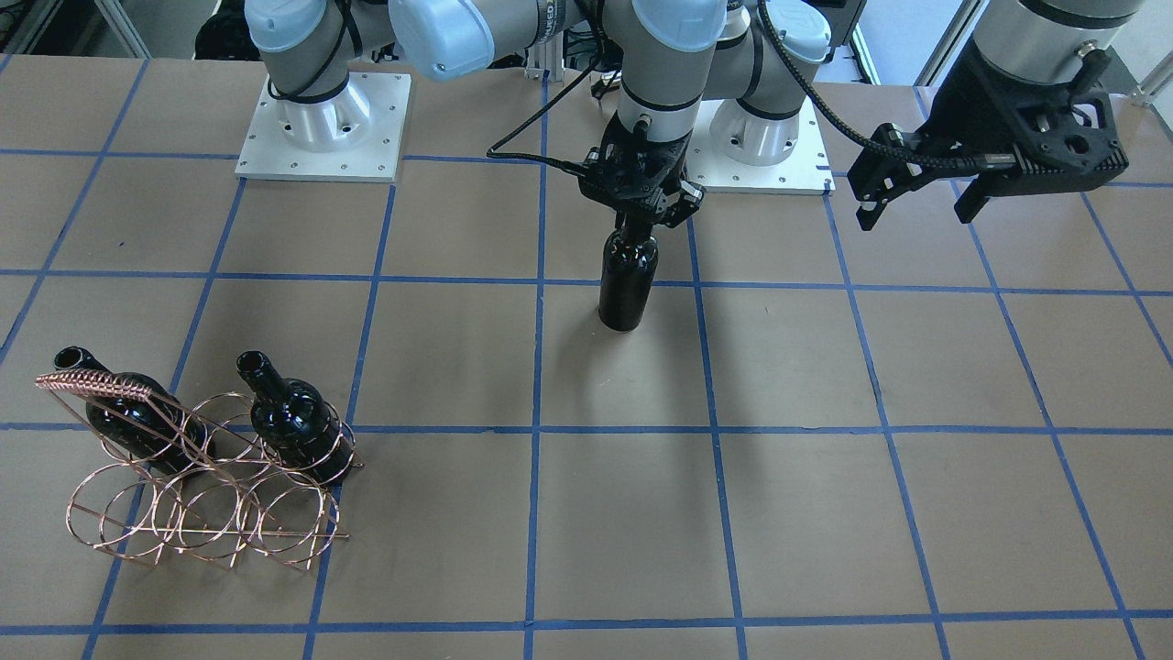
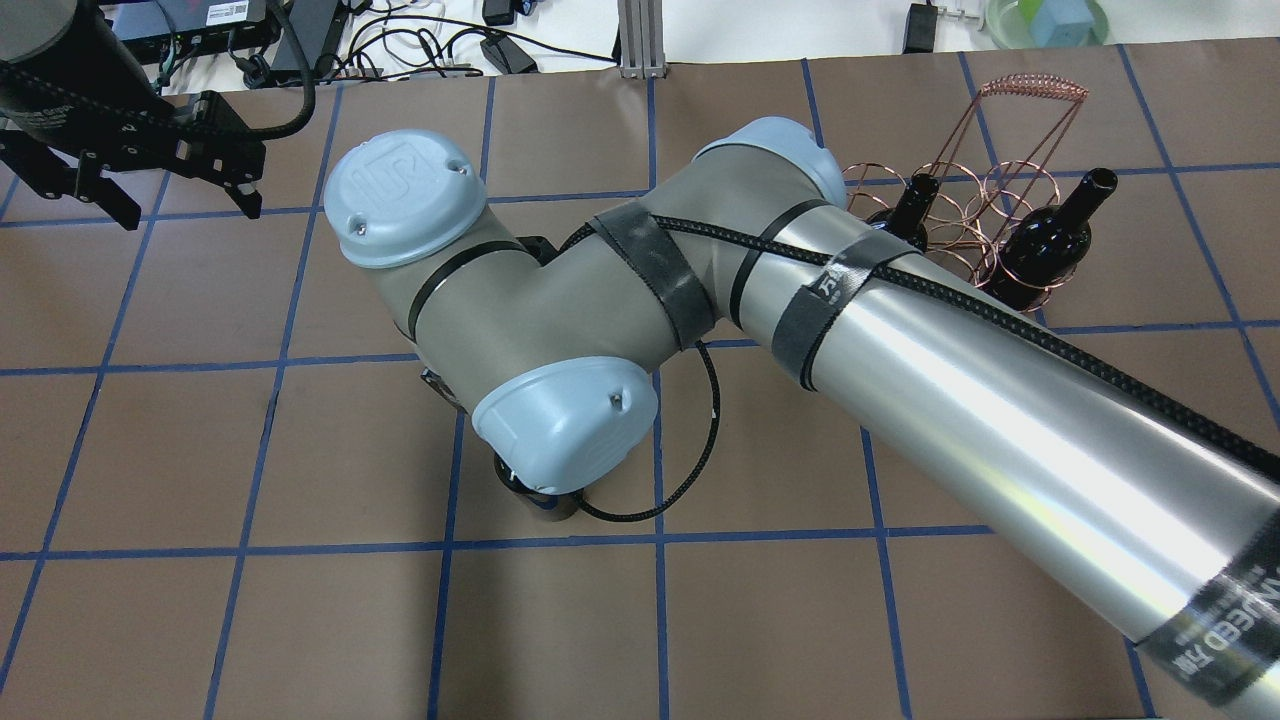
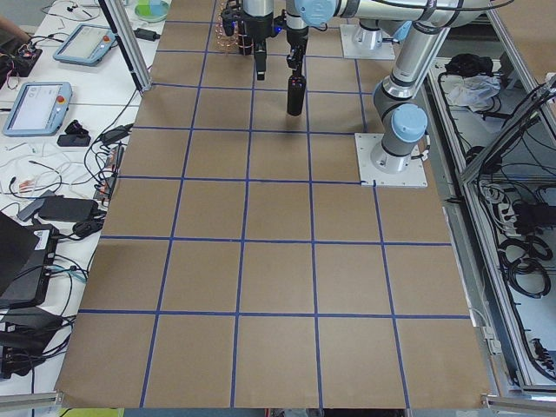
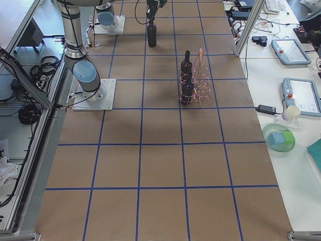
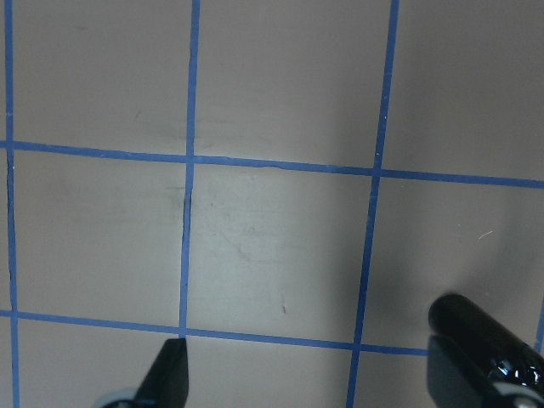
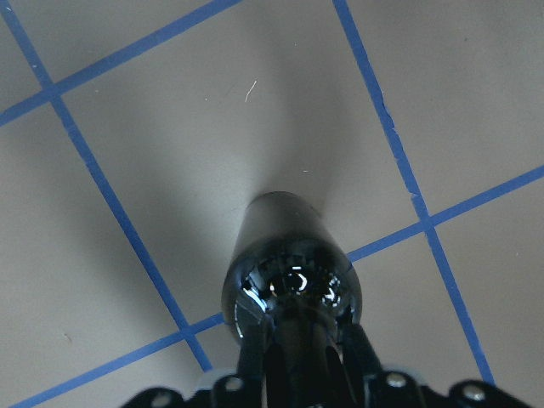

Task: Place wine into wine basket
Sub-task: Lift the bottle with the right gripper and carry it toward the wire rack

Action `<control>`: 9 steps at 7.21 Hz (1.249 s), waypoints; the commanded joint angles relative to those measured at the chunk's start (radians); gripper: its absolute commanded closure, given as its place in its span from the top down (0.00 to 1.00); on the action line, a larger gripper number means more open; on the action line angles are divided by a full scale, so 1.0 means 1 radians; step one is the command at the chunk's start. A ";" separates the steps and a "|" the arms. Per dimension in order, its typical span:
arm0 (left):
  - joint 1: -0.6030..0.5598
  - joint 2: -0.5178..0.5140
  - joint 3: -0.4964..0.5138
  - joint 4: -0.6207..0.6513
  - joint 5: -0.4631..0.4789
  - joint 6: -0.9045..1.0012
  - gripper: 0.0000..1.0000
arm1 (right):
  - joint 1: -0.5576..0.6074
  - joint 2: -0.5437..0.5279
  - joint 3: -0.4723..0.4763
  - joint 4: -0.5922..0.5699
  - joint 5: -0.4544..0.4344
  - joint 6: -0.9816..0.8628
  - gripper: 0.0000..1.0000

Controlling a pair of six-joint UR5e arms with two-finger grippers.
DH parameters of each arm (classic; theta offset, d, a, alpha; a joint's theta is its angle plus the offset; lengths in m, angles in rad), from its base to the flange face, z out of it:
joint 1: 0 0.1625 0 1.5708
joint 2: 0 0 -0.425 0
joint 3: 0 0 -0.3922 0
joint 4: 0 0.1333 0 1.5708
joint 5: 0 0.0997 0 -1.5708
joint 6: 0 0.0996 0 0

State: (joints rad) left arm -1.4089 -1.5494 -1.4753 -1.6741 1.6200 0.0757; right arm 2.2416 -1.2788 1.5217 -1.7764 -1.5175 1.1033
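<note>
The wine [image 1: 628,280] stands upright at mid-table, and I see the right gripper [image 1: 641,218] closing on its neck. The left gripper [image 1: 915,218] hangs aside, fingers apart.

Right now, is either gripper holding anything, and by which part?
Neither yet; the right gripper's jaws are still closing around the upright bottle's neck. The left gripper is open and empty.

Bare table [image 1: 458,367] lies between my wine [image 1: 628,284], centre frame, and the wine basket [image 1: 197,518], lower left. Two bottles [image 1: 293,426] there flank an open middle ring; handle bar [image 1: 96,383] overhangs one. My left gripper [image 1: 916,218] sits well apart, upper right.
</note>
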 commanded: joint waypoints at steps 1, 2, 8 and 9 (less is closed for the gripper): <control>-0.001 0.002 -0.003 0.001 0.004 0.001 1.00 | 0.001 0.001 -0.002 0.000 0.003 -0.005 0.25; -0.001 0.002 -0.003 0.001 0.001 0.001 1.00 | 0.000 0.001 0.000 -0.001 0.005 -0.006 0.21; -0.001 0.003 -0.005 0.001 0.000 0.001 1.00 | -0.092 -0.109 -0.034 0.061 0.025 -0.066 0.08; -0.001 0.003 -0.011 0.001 0.003 0.001 1.00 | -0.141 -0.173 -0.034 0.171 0.023 -0.159 0.08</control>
State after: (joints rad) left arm -1.4097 -1.5463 -1.4814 -1.6736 1.6214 0.0767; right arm 2.1532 -1.3815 1.4904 -1.7081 -1.4935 1.0221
